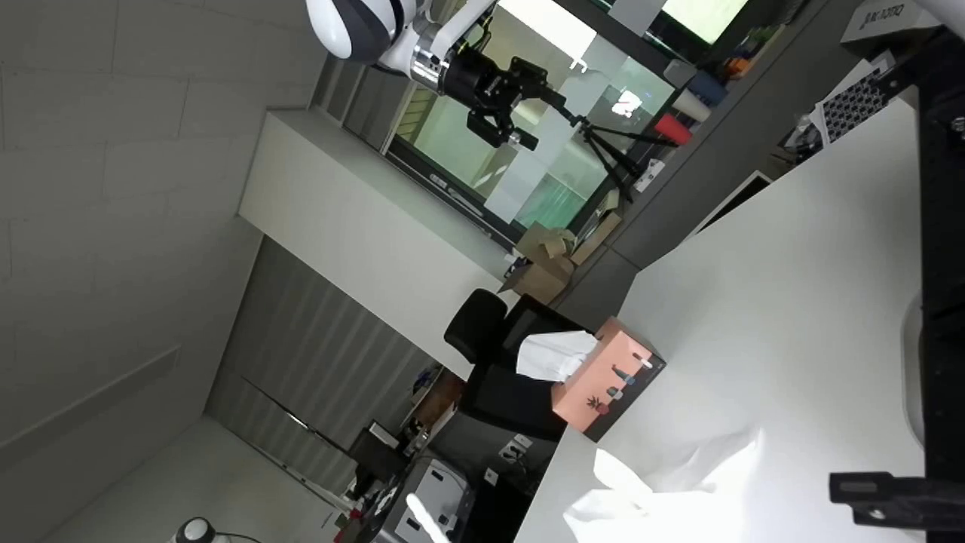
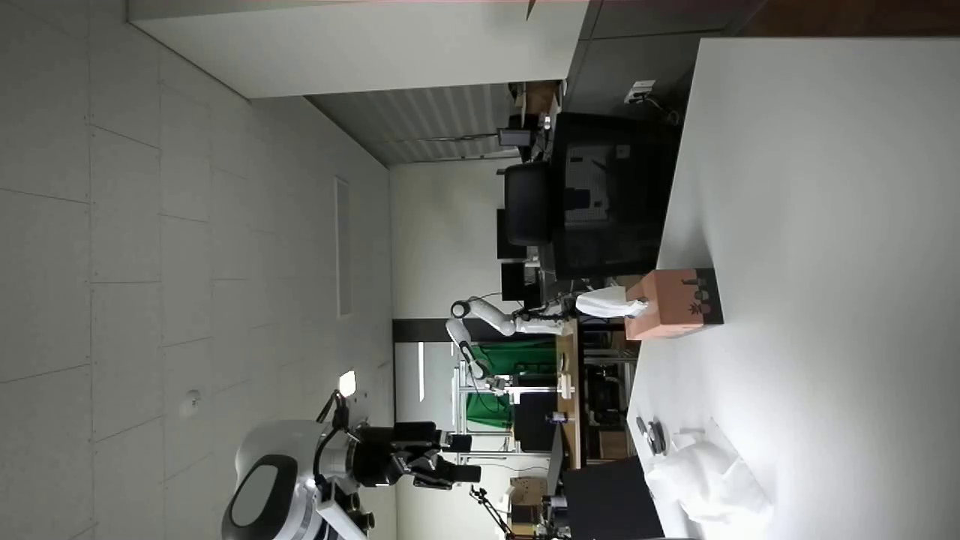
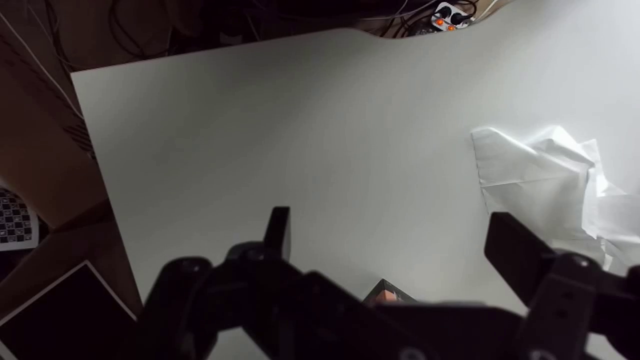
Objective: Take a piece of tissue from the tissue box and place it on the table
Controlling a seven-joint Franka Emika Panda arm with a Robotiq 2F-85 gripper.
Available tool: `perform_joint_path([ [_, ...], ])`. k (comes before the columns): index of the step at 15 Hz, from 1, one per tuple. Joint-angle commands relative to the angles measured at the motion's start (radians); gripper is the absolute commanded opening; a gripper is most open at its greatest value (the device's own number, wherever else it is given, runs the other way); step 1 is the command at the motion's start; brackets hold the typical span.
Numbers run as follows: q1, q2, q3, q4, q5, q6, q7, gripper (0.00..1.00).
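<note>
The tissue box [image 1: 603, 381] is orange with a dark lower band and plant pictures. It stands on the white table [image 1: 784, 302]; in an exterior view it also shows [image 2: 669, 301], and its corner [image 3: 385, 296] peeks out behind the gripper in the wrist view. A white tissue [image 1: 554, 354] sticks out of its top. A loose, crumpled white tissue [image 1: 648, 509] lies on the table beside the box, also in the wrist view [image 3: 535, 180]. My gripper [image 1: 546, 121] is open and empty, high above the table and apart from the box; its spread fingers [image 3: 387, 220] show in the wrist view.
A black chair [image 2: 600, 195] stands by the table's edge. A dark panel [image 2: 611, 499] and small black objects [image 2: 654, 435] are near the loose tissue. A black rail [image 1: 942, 354] runs along one table side. A power strip [image 3: 450, 19] lies beyond the edge.
</note>
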Motion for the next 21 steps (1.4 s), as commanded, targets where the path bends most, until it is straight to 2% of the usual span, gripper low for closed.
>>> perform_joint_path([
  [1,0.006,0.000,-0.006,0.002,-0.002,-0.002,0.002,1.00],
  [9,0.006,0.000,-0.006,0.002,-0.002,-0.002,0.002,1.00],
  [11,0.014,0.028,-0.012,0.016,-0.005,0.034,-0.034,1.00],
  [16,0.030,0.234,-0.016,0.123,0.001,0.189,-0.106,1.00],
  [21,0.030,0.510,-0.021,0.320,0.039,0.361,-0.273,1.00],
])
